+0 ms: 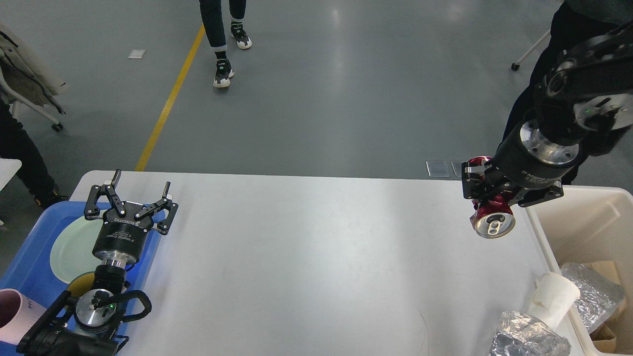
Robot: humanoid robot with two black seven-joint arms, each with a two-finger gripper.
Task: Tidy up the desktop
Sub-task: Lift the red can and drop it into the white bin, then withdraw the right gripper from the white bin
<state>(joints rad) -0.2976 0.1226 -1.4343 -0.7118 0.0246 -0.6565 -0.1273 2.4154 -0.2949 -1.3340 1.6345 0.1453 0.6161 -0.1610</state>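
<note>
The white desktop (pixel 306 257) fills the lower middle of the head view. My right gripper (pixel 487 198) is shut on a crushed red can (pixel 491 217), held in the air above the desktop's far right edge, just left of the cream bin (pixel 583 217). The can's silver top faces me. My left gripper (pixel 141 185) stands open and empty at the desktop's left edge, over the rim of the blue tray (pixel 29 257).
A pale green plate (pixel 71 247) lies in the blue tray, with a pink cup (pixel 12 311) at its near end. Crumpled foil (pixel 526 338) and a white paper cup (pixel 554 294) sit at the near right corner. More foil (pixel 591 294) lies in the bin. People stand beyond the desktop.
</note>
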